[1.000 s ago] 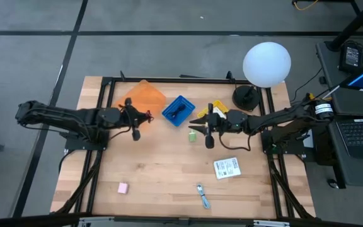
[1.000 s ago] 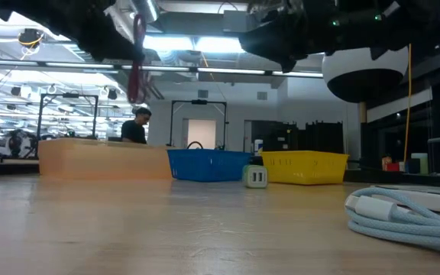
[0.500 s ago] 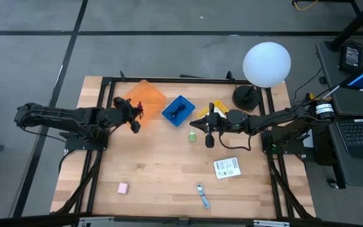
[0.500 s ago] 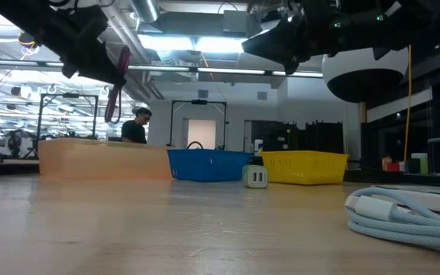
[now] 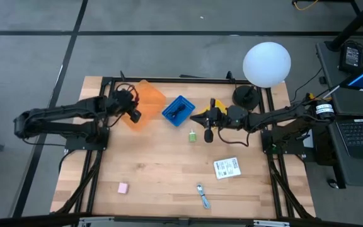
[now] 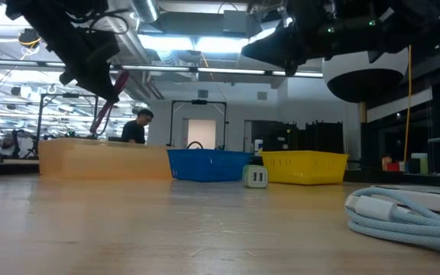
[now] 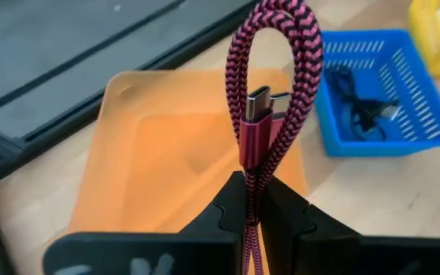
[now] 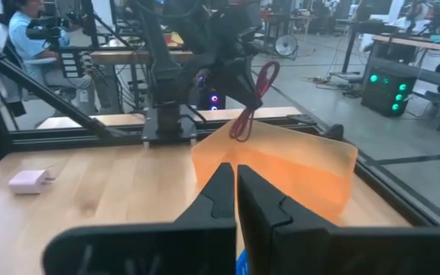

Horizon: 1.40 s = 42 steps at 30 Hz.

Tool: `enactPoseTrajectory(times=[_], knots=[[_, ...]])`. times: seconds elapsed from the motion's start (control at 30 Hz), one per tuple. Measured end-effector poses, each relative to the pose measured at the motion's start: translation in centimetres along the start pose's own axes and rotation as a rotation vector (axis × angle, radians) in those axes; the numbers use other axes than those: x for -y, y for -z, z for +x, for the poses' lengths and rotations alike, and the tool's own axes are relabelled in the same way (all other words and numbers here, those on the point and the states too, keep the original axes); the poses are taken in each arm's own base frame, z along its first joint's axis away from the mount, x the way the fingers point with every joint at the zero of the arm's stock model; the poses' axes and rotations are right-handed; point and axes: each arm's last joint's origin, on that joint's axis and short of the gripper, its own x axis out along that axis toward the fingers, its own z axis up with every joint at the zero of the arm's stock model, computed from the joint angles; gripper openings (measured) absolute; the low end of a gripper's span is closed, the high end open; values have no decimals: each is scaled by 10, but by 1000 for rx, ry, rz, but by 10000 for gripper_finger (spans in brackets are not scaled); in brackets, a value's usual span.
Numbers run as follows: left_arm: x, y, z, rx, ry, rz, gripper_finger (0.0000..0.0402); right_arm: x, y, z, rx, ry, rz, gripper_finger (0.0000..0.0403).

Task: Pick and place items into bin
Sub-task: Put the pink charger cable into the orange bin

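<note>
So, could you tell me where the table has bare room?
Free: the wood between the pink block and the packet, below the bins. Crowded: the far edge, with orange bin, blue bin and both grippers.

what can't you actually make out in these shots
- Lower end of the red cord: left wrist view, hidden between the left pincer's fingers.
- What lies in the blue bin: high view, dark contents too small to identify; low view, its wall hides them.
- Inside of the yellow bin: high view, the right arm covers it.
- Coiled cable near the table's front edge: high view, too small for detail.
</note>
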Motion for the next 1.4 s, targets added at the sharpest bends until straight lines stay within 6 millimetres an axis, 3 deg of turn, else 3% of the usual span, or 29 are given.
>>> enactPoseTrajectory(times=[0.43, 0.97, 1.2, 1.4], knots=[[-18, -32, 30, -240, 54, 16, 13, 4, -2, 0, 19, 15, 6, 0], [-20, -20, 79, -472, 43, 56, 17, 4, -2, 1, 18, 14, 0, 0], [-19, -16, 87, -511, 45, 97, 22, 4, -2, 1, 18, 14, 0, 0], [-18, -16, 89, -507, 43, 105, 55, 4, -2, 1, 20, 14, 0, 0]])
